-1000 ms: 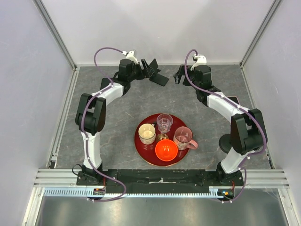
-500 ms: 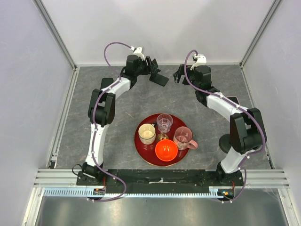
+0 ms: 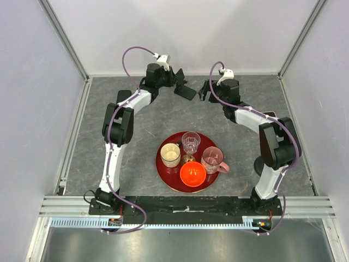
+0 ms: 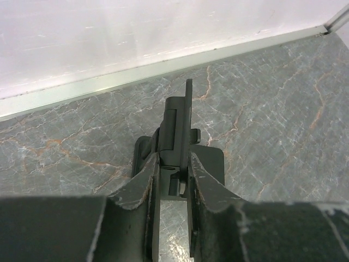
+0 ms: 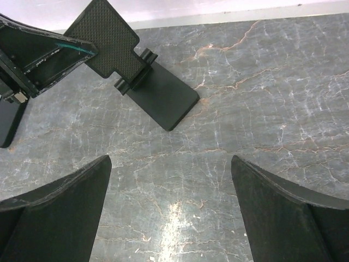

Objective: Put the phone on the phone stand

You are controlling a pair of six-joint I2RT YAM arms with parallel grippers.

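Left jaws grip the folding stand (image 5: 158,90) by its upright plate (likely steadying it on the worktop (image 5: 272,82)); right jaws gape, empty.

Bright even light, soft shadows, blurred near jaws.

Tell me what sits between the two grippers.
The black folding stand, close by the left gripper; from it to the right gripper the table is bare. The right wrist view shows it.

Both arms reach far forward; the left gripper (image 4: 173,169) pinches the folding stand (image 4: 175,123) (seen edge-on), while the right gripper (image 5: 170,159) spreads its fingers wide.
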